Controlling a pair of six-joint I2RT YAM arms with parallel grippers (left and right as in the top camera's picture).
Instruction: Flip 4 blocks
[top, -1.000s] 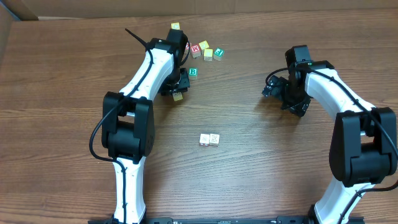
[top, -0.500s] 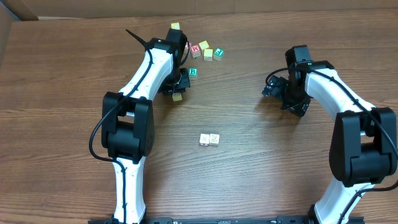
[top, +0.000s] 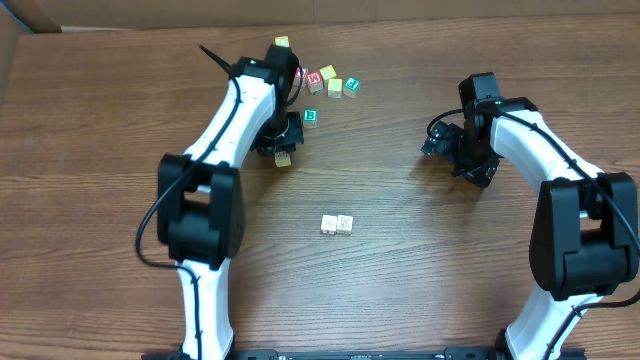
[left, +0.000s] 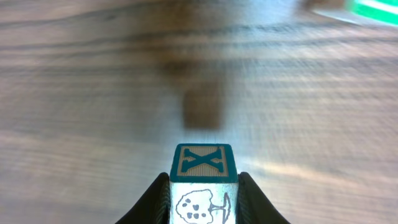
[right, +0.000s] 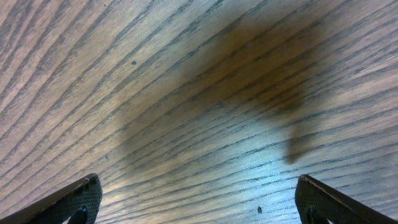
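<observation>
Wooden block (left: 204, 163) has shifted slightly, clamped in left hand (left: 204, 186).

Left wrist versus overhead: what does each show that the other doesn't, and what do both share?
Left wrist only: the held block showing a teal X face and a tree drawing on the face beneath, the left gripper pressing both sides, its shadow lying apart on the wooden table. Overhead only: two pale blocks side by side mid-table, the green B block in full, the far cluster of blocks, and the right gripper away from any block. Both: the held block and the table.
</observation>
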